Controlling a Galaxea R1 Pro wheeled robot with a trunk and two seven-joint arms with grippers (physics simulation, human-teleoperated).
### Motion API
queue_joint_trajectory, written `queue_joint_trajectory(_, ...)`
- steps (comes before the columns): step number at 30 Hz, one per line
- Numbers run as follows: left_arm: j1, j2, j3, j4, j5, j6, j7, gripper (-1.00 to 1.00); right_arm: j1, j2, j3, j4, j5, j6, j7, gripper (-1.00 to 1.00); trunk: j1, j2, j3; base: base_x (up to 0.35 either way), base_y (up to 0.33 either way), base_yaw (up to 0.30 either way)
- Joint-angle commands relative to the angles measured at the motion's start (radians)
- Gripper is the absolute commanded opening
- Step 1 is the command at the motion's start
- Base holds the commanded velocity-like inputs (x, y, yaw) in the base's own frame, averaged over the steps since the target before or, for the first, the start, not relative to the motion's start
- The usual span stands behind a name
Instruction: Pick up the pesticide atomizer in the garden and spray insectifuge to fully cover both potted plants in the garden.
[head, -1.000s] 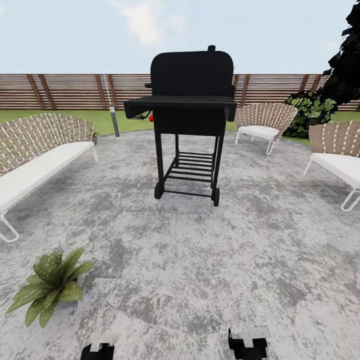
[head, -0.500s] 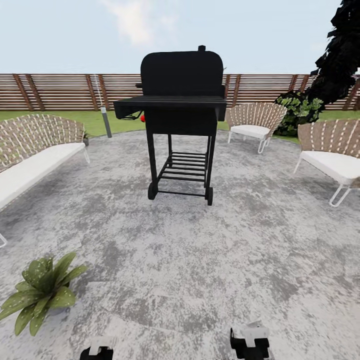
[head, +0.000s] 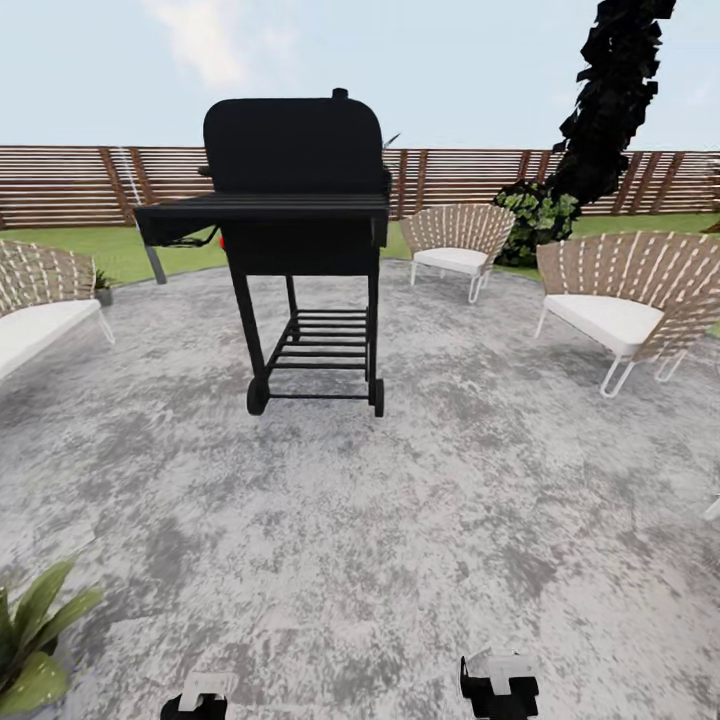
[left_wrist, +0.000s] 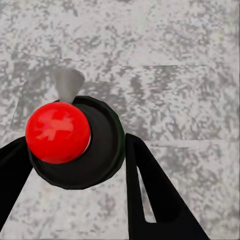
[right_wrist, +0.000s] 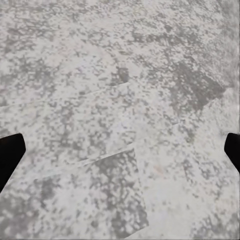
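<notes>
In the left wrist view, my left gripper (left_wrist: 75, 152) is shut on the pesticide atomizer (left_wrist: 105, 142), seen end-on as a dark round body with a pale nozzle cone and a red ball on top. It hangs over grey patio stone. One potted plant (head: 35, 640), with broad speckled green leaves, sits at the lower left edge of the head view, left of the left gripper (head: 200, 695). My right gripper (head: 498, 685) is low in that view. In the right wrist view its black fingers (right_wrist: 10, 150) stand wide apart, so the right gripper (right_wrist: 120, 150) is open over bare stone.
A black wheeled grill (head: 290, 230) stands ahead on the round grey patio (head: 450, 520). Wicker chairs (head: 455, 240) (head: 625, 295) sit at the right, and a sofa (head: 35, 305) at the left. A grey bollard lamp (head: 155, 265), lawn and a brown slatted fence (head: 60, 185) lie behind.
The whole head view has swung to the right, so the grill, sofa and potted plant have slid left in the picture. Both grippers keep their places in the view.
</notes>
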Motion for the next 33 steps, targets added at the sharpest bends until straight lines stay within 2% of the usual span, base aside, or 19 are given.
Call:
queue_joint_trajectory(1, 0.0, 0.0, 0.009, 0.0, -0.007, -0.003, -0.005, -1.0, -0.001, 0.001, -0.008, 0.001, 0.011, -0.002, -0.004, 1.0, 0.0, 0.0, -0.001, 0.333, -0.09, -0.278)
queue_joint_trajectory(19, 0.0, 0.002, 0.009, 0.001, -0.007, -0.002, -0.005, -1.0, -0.001, 0.001, -0.008, 0.001, 0.011, -0.002, -0.005, 1.0, 0.0, 0.0, -0.001, 0.334, -0.011, -0.278)
queue_joint_trajectory(33, 0.0, 0.002, 0.009, 0.0, -0.007, -0.002, -0.005, -1.0, -0.001, 0.001, -0.008, 0.001, 0.011, -0.002, -0.004, 1.0, 0.0, 0.0, -0.001, 0.332, -0.101, -0.278)
